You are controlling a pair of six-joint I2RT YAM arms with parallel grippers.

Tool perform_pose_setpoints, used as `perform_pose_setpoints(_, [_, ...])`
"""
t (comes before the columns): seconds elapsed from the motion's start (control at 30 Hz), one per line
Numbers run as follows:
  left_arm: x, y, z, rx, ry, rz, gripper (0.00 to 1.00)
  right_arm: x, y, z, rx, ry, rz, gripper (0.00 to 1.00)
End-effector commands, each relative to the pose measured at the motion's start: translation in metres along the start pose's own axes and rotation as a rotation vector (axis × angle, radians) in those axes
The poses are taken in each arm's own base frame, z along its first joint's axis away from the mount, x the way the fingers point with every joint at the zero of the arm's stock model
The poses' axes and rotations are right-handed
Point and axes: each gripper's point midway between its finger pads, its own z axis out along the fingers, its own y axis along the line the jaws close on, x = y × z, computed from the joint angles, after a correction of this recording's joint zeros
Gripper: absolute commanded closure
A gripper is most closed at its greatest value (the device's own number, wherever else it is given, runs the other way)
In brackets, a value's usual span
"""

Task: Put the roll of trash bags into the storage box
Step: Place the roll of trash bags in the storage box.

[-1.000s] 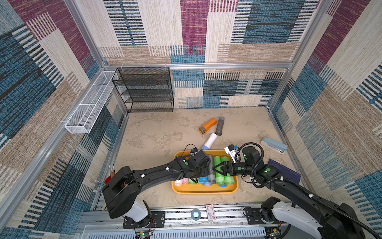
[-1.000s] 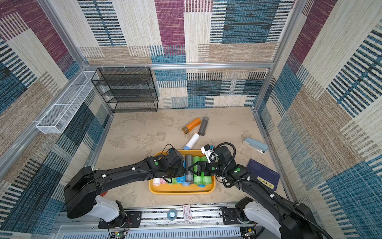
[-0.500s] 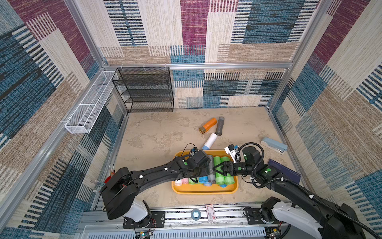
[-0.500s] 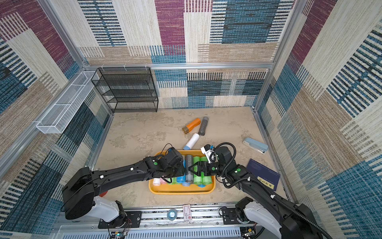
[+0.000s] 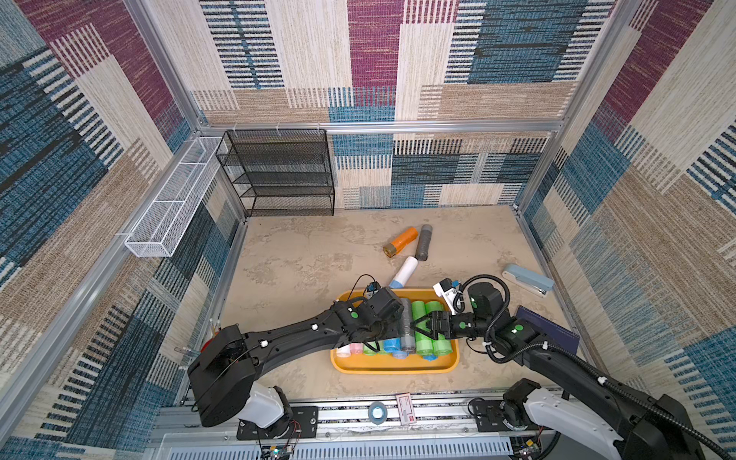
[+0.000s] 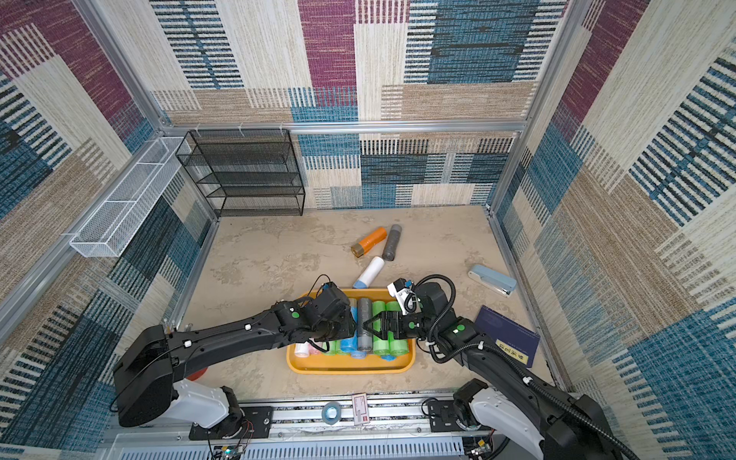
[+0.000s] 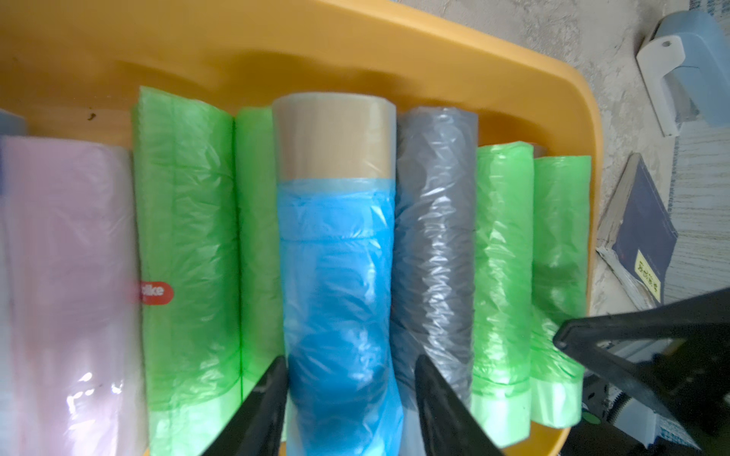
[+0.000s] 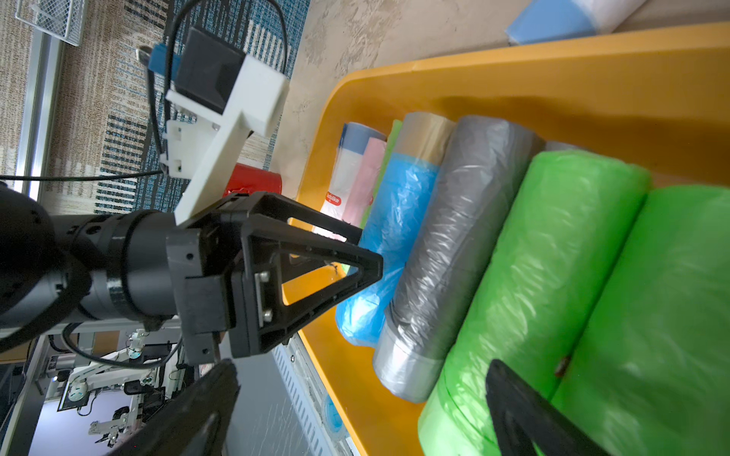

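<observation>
Viewing the cell in both top views, I find the shallow yellow-orange plastic storage box (image 5: pixel 394 368) at the lower centre of the frame. It sits on the mottled beige tabletop (image 5: pixel 298 259), and both black arms reach over it.

The blue plastic roll of trash bags (image 7: pixel 335 276), which has a tan cardboard end, lies inside the storage box. The left wrist view shows it side by side with its neighbours. A bright green plastic roll (image 7: pixel 185 237) and a slimmer green one lie on one flank, and a grey plastic roll (image 7: pixel 434 237) lies on the other. A pale pink roll (image 7: pixel 67 276) lies beyond the green ones.

Left gripper (image 7: pixel 350 361): the jaws stand part-way apart and straddle the roll of trash bags. One finger (image 7: pixel 264 402) lies against the roll's side, and a thin strip of grey shows beside the other. I cannot tell whether the roll is clamped or free.

Right gripper (image 5: pixel 416 324): the jaws stand at full spread with nothing between them. It hangs above the green rolls in the right half of the storage box, tips near the left gripper.

Outside the box:
- **Above it in the frame:** a white roll with a blue end (image 5: pixel 403 273) lies just beside the far rim. An orange roll (image 5: pixel 400 241) and a dark grey roll (image 5: pixel 423 242) lie close together higher up.
- **Right of it:** a light blue stapler (image 5: pixel 527 280) and a dark blue book (image 5: pixel 551 332).
- **Upper left:** a black mesh shelf rack (image 5: pixel 278 171) and a long white wire-mesh basket (image 5: pixel 175 199).
</observation>
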Motion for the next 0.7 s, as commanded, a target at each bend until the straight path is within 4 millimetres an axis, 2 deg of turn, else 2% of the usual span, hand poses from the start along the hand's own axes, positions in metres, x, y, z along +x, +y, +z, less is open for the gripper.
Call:
perform_pose_setpoints(0.0, [0.001,0.003,-0.003,-0.007,0.005,0.015,0.46,0.0,0.002,-0.001,-0.01,-0.003,-0.008,0.01])
perform_pose_setpoints(0.47, [-0.002,0.004,-0.016,-0.006,-0.015,0.037,0.45,-0.007,0.005,-0.002,-0.005,-0.02,-0.022,0.01])
perform_pose_setpoints(0.67, [-0.02,-0.003,-0.032,-0.021,-0.073,0.134,0.43,-0.019,0.006,-0.006,0.037,-0.052,-0.028,0.01])
